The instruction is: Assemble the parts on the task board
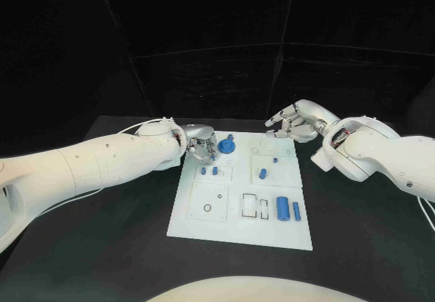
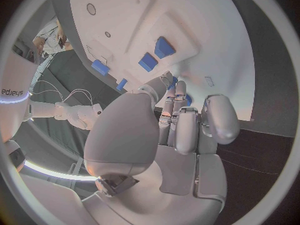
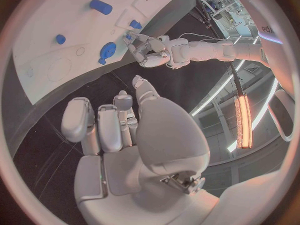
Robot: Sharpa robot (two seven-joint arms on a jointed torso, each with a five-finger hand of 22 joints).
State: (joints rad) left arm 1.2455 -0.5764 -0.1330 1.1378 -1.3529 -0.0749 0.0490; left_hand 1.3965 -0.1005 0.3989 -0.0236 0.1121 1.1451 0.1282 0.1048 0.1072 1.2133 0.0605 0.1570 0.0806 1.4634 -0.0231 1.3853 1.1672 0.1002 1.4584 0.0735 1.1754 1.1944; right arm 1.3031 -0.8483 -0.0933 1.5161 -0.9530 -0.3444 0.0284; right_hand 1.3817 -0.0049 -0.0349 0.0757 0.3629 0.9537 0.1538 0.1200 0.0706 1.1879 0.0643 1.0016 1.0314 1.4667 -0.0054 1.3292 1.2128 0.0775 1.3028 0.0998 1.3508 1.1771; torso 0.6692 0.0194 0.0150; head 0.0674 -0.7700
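The left hand point(image 1: 198, 143) hovers at the board's point(image 1: 210, 217) far left corner, fingers curled down close to a round blue disc point(image 1: 227, 147); whether they touch or grip anything I cannot tell. In the left wrist view the fingers point(image 2: 177, 97) point at the board point(image 2: 212, 30) with small blue parts just past their tips. The right hand point(image 1: 291, 121) hangs above the board's far right corner, fingers bent in loosely, holding nothing. On the board lie two small pegs point(image 1: 209, 170), a short peg point(image 1: 262, 173), and near the right edge a thick cylinder point(image 1: 283, 206) beside a thin rod point(image 1: 297, 211).
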